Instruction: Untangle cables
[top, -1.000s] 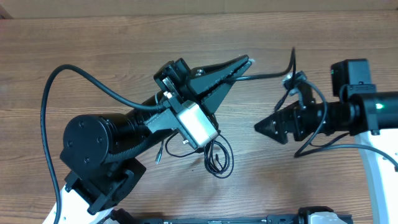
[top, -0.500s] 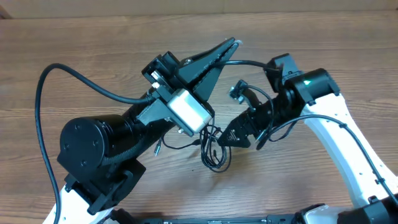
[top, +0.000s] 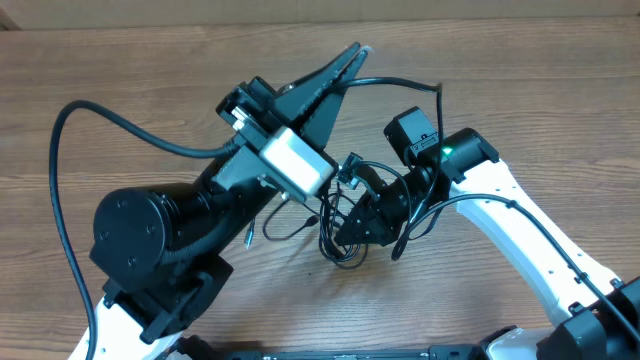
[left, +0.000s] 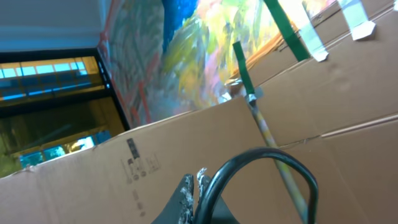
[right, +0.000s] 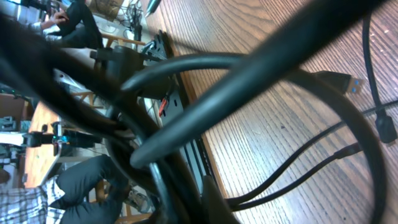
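Note:
The cables are thin black cords. One bunch of loops (top: 345, 252) hangs above the wooden table (top: 540, 60) at the centre. One cord (top: 400, 83) rises from it in an arc to my left gripper (top: 352, 52), which is lifted, points to the far side and is shut on that cord. The left wrist view shows the cord (left: 267, 155) curving out right beside the closed tips of the left gripper (left: 194, 186). My right gripper (top: 345, 232) is down in the bunch. Its wrist view shows cords (right: 261, 74) crossing the lens and pinched in the right gripper (right: 199, 199).
The left arm's thick black cable (top: 110, 120) loops over the table's left half. A small plug end (top: 247, 238) hangs under the left arm. A blue-tipped plug (right: 339, 81) hangs above the wood. Cardboard boxes (left: 348, 106) stand beyond the table.
My right arm swung left from the table's right side, came down into the bunch and closed its jaws there. My left gripper drifted up and left, still holding its cord.

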